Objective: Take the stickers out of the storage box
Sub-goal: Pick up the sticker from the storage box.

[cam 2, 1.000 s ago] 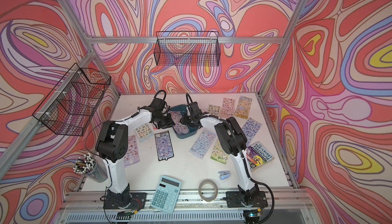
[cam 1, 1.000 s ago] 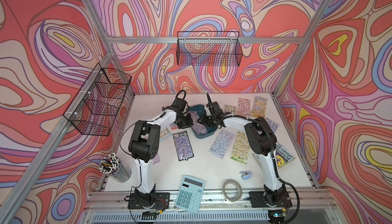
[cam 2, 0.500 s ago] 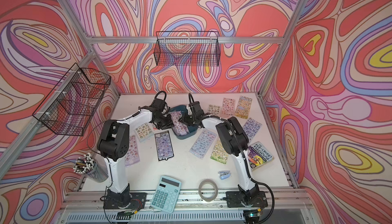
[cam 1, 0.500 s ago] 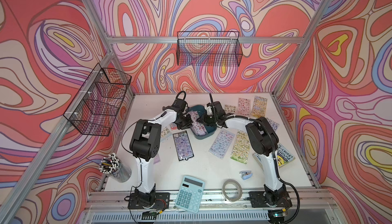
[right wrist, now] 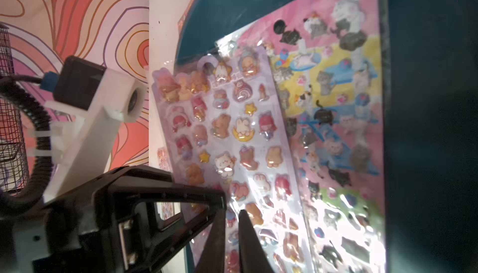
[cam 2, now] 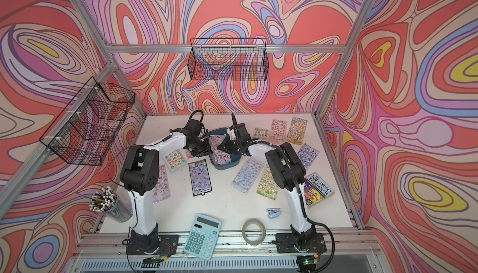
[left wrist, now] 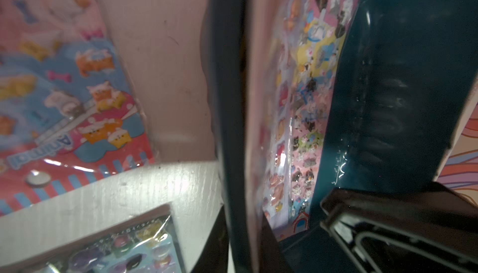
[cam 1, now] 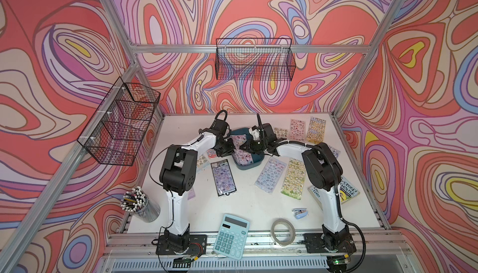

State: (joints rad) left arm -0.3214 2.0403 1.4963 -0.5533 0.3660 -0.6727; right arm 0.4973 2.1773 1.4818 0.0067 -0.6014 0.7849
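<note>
Aluminium front rail (cam 1: 134,239), with a teal calculator (cam 1: 231,236) and a tape roll (cam 1: 283,243) lying across the desk's (cam 1: 253,202) front edge. A blue stapler (cam 1: 300,212) sits just behind the roll. Pencil cup (cam 1: 141,205) at the front-left corner; paperback (cam 1: 348,190) at the right edge.

Bare white surface runs between the calculator and the black-bordered sheet (cam 1: 223,177).

Stickers (cam 1: 271,170) lie flat mid-desk on both sides of the storage box (cam 1: 248,164), with more near the back-right corner.

Storage box: dark teal, central, nearer the back edge. It holds a lavender sheet (right wrist: 232,134) over a pink cat sheet (right wrist: 336,103); the lavender one reaches over the rim.

Left gripper (cam 1: 229,148): at the box's left wall; its jaws are nearly closed.

Right gripper (right wrist: 232,204): jaws drawn almost together, tips on the lavender sheet; a grip cannot be confirmed.

Wire baskets (cam 1: 254,62) hang on the left and back walls.
</note>
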